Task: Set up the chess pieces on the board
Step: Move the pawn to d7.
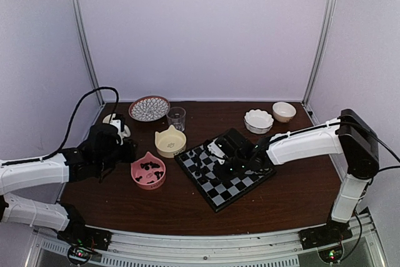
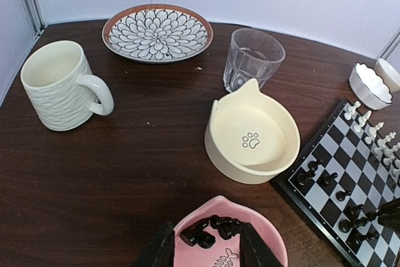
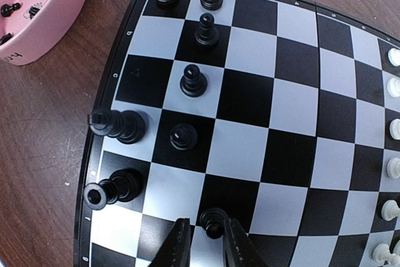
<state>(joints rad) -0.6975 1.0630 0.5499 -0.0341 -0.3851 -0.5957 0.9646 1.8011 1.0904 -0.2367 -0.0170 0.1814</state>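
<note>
Right pincer (image 3: 207, 231): low over the board, fingers narrowly parted, one on each side of a black pawn. One finger seems to touch it and a sliver of gap shows at the other, so I cannot tell whether it is clenched.
Black pawn (image 3: 213, 220): upright between those fingers, in the third row in from the board edge nearest the pink bowl.
Second row: four more small black pieces (image 3: 193, 81) stand upright one row nearer the edge than that pawn.
Edge row: three taller black pieces (image 3: 119, 123). Two look stretched toward the border (standing or toppled, the wrist view does not settle).
Board (image 3: 294, 60): flat on the table, set at an angle to the table edge in the top view, its middle squares bare.
White pieces (image 3: 395, 57): lined up along the opposite edge.
Left pincer (image 2: 205, 234): released, fingers apart with nothing between them, hanging just above the pink bowl.
Pink bowl (image 2: 275, 245): near the board's corner, with loose black chessmen (image 2: 225, 223) heaped inside.
Cream bowl (image 2: 231, 167): paw print on its floor, just beside the board's corner.
Glass (image 2: 252, 59): upright behind the cream bowl.
Patterned plate (image 2: 112, 26): toward the back wall.
Mug (image 2: 59, 85): upright, handle toward the cream bowl.
White scalloped bowl (image 2: 369, 85): beyond the board's far side.
Table (image 2: 125, 186): dark wood.
</note>
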